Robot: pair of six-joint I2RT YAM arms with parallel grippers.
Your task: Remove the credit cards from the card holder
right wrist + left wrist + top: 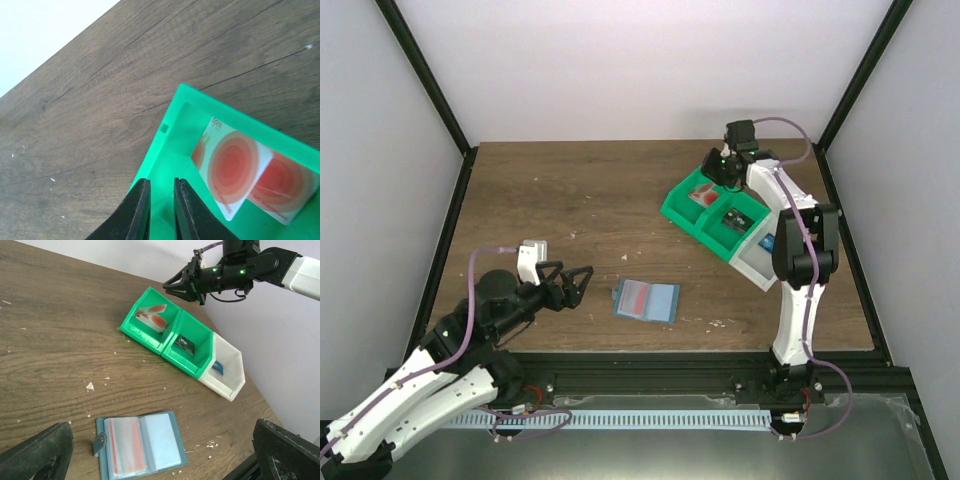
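Observation:
The card holder (647,299) lies open and flat on the table, and a red card shows through the sleeve of its left half (122,447). Two credit cards (235,167), pale with red round marks, lean inside the leftmost green bin (150,315). My left gripper (582,285) hovers wide open just left of the card holder, whose teal cover (175,417) shows between the fingers (35,455). My right gripper (161,182) hangs above that green bin's far corner, apart from the cards. Its jaws stand a narrow gap apart with nothing between them.
A row of bins sits at the back right: two green ones (690,205) and a white one (760,262). The middle green bin holds a dark card (184,344), the white one a blue item (217,367). Pale crumbs (90,386) dot the wood.

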